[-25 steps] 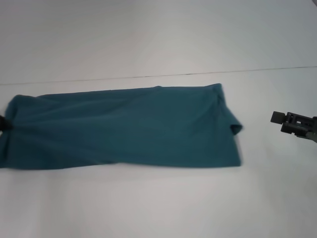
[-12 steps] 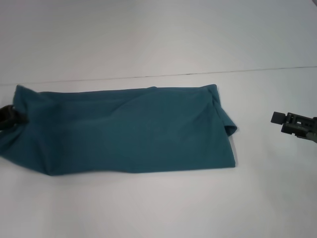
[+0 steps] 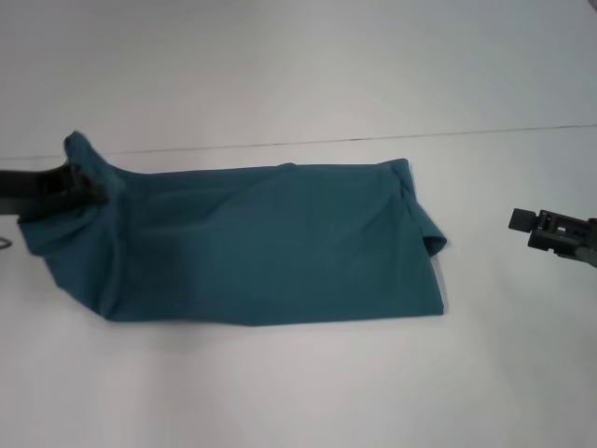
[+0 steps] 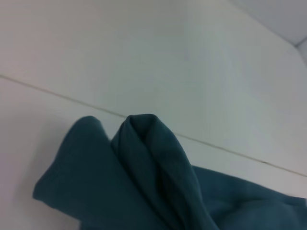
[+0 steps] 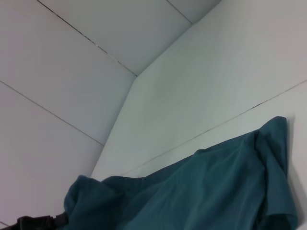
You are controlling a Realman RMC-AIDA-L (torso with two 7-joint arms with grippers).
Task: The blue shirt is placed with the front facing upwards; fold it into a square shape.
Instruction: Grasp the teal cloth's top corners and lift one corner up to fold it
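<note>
At the far left of the head view, the left gripper (image 3: 82, 179) comes in low over the white table (image 3: 298, 75) and is closed on the left end of the blue shirt (image 3: 270, 243), holding a bunched peak of cloth lifted clear of the surface. The left wrist view shows that same raised fold (image 4: 148, 139) standing up above the table, with the layers gathered rather than flat.

The shirt lies across the middle of the table as a long band, already narrowed lengthwise, its plain teal side up; no lettering is visible. From the lifted end it slopes down to the flat middle, and at its right end a small sleeve flap (image 3: 431, 238) curls outward.

The step in hand appears to be carrying the left end over toward the right end to halve the band. To do it well, the grip should probably stay firm on all gathered layers, the end should travel high enough that the cloth beneath does not drag or wrinkle, and it should land squarely on the right edge with near and far borders aligned.

The right gripper (image 3: 524, 221) hovers well apart to the right of the shirt, holding nothing; whether its fingers are parted cannot be told.
</note>
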